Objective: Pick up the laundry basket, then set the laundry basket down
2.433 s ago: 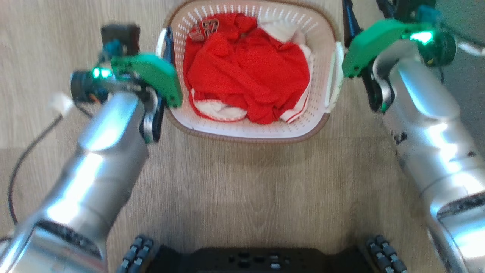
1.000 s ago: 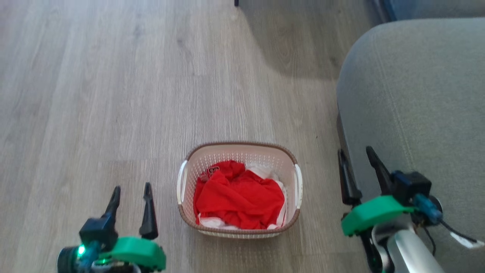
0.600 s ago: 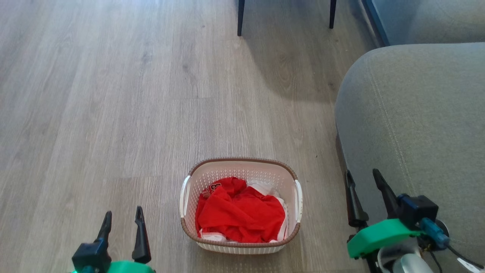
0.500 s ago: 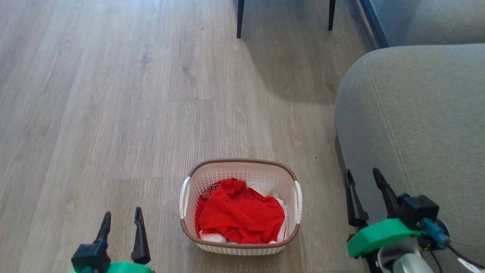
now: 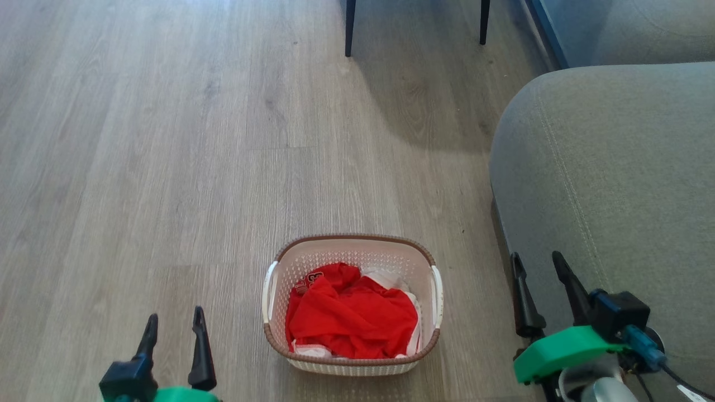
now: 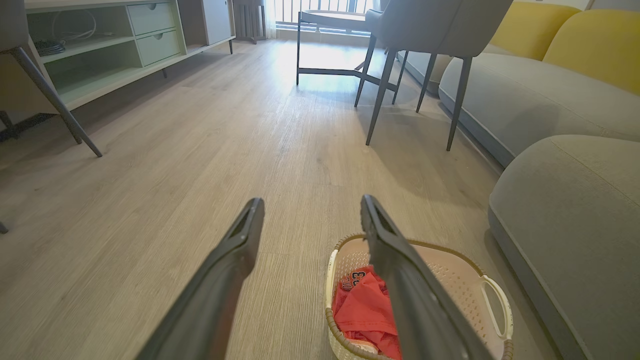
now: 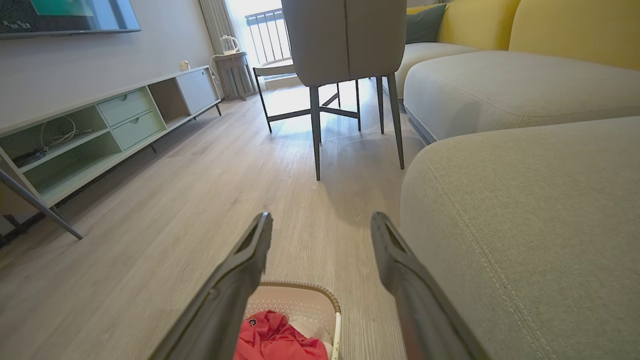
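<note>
The laundry basket (image 5: 357, 247) stands on the wooden floor at the bottom middle of the head view, cream-white and perforated, with a brown rim and white side handles. Red and white clothes (image 5: 351, 318) lie inside it. My left gripper (image 5: 174, 323) hangs open above the floor to the basket's left, well apart from it. To the right of the basket, in front of the sofa, my right gripper (image 5: 537, 268) is open too and holds nothing. The left wrist view has the basket (image 6: 465, 277) low at right behind my left gripper (image 6: 311, 209). In the right wrist view the basket (image 7: 305, 299) sits below my right gripper (image 7: 321, 224).
A grey sofa (image 5: 609, 178) fills the right side, close to the basket. Dark chair legs (image 5: 350, 28) stand at the far middle. A low shelf unit (image 6: 105, 50) runs along the far left wall. Bare wooden floor (image 5: 156, 156) spreads to the left and ahead.
The head camera has risen from a close look at the basket, where both grippers were at its handles. Over the last second the view shifted only slightly; both grippers stay open and away.
</note>
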Motion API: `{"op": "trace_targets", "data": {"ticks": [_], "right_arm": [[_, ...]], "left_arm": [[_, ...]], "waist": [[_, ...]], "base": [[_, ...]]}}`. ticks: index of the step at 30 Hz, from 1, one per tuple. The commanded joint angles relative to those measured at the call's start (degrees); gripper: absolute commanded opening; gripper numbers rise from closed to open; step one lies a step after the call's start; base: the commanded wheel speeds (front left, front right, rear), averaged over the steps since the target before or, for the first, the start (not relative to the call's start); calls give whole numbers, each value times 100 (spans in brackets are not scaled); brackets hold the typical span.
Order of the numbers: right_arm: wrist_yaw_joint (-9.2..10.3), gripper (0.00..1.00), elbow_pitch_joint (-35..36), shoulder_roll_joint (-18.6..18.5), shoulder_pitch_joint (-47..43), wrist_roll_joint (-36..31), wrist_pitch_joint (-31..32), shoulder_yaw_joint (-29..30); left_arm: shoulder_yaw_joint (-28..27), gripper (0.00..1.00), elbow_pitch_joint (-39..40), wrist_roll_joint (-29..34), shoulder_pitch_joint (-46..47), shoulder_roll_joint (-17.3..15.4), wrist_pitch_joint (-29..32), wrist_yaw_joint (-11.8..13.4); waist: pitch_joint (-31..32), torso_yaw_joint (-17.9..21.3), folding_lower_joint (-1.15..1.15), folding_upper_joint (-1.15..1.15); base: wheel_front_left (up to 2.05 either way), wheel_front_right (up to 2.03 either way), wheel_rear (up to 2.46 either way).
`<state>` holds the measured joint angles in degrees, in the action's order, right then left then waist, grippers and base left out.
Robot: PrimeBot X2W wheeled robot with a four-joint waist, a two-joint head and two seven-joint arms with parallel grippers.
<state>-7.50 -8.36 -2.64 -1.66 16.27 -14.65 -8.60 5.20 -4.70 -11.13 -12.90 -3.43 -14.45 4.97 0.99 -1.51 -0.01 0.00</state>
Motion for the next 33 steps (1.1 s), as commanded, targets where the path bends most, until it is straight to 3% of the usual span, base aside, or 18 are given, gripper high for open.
{"op": "trace_targets", "data": {"ticks": [1,2,7,33], "right_arm": [[1,100,197,-24,150,-20,-35,-94],[0,0,1,0,0,1,0,0],[0,0,-373,17,-70,57,10,-42],[0,0,-410,-82,106,1740,354,163]], "left_arm": [[-201,100,207,10,225,41,-55,-29],[-11,0,2,-5,0,2,0,-18],[3,0,-376,-62,-27,12,35,-47],[-159,0,-513,-1820,381,-42,401,-298]], "waist": [[-2,8,1,0],[-2,9,1,0],[-3,16,1,0],[-26,44,1,0]], "base": [[0,0,0],[0,0,0],[0,0,0],[0,0,0]]}}
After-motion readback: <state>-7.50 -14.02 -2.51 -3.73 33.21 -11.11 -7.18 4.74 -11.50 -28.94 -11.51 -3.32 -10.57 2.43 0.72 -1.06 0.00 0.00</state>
